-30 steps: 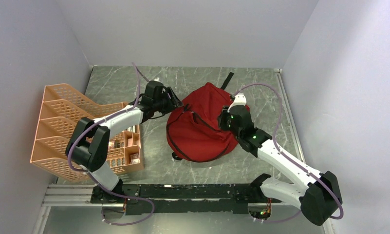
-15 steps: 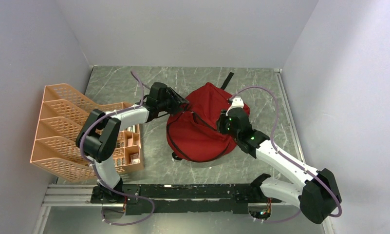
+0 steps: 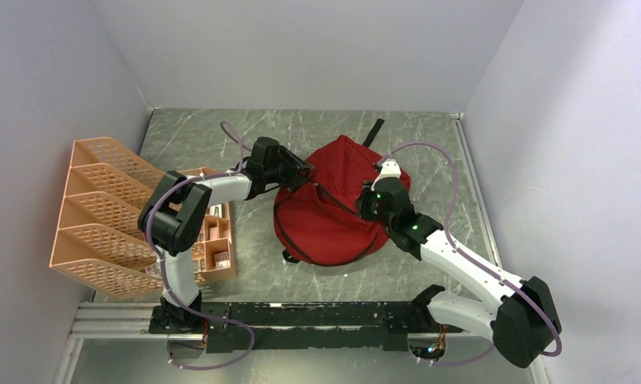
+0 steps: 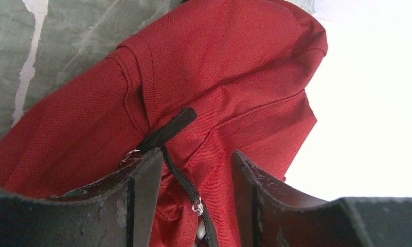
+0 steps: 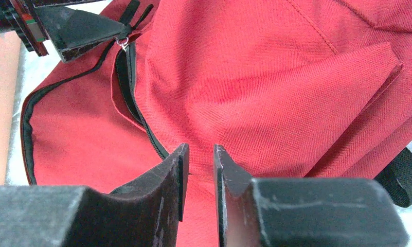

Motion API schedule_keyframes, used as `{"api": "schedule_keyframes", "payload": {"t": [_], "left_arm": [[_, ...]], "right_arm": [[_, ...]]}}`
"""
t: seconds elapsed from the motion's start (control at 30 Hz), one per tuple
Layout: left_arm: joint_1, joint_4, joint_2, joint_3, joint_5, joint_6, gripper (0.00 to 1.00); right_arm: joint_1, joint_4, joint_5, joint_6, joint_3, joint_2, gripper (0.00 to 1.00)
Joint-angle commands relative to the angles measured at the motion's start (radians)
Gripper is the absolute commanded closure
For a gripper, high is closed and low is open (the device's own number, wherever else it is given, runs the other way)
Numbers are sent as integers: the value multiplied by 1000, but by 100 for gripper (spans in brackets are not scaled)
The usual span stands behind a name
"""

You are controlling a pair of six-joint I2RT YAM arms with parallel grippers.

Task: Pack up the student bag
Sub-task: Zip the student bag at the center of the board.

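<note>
The student bag (image 3: 325, 224) is a soft red fabric backpack, slumped in a rounded heap about mid-table (image 3: 429, 152). Its black zipper (image 5: 137, 116) curves across the front and looks partly undone, and one black strap (image 3: 374, 130) pokes out on the far side.

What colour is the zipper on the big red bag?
Black. The zipper runs along the red student bag; the right wrist view shows it best.
</note>
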Motion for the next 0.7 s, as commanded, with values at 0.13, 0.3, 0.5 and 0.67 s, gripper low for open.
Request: {"api": "schedule_keyframes", "payload": {"t": [0.13, 0.3, 0.5, 0.67], "left_arm": [[-6, 51, 38, 33, 35, -20, 46], [-6, 67, 53, 37, 46, -20, 52], [-5, 115, 78, 29, 79, -25, 72], [2, 121, 69, 31, 82, -4, 88]], "right_arm": [[1, 9, 7, -5, -9, -24, 73], [2, 5, 6, -6, -11, -28, 73], [2, 4, 0, -2, -10, -30, 73], [1, 3, -4, 0, -11, -30, 73]]}}
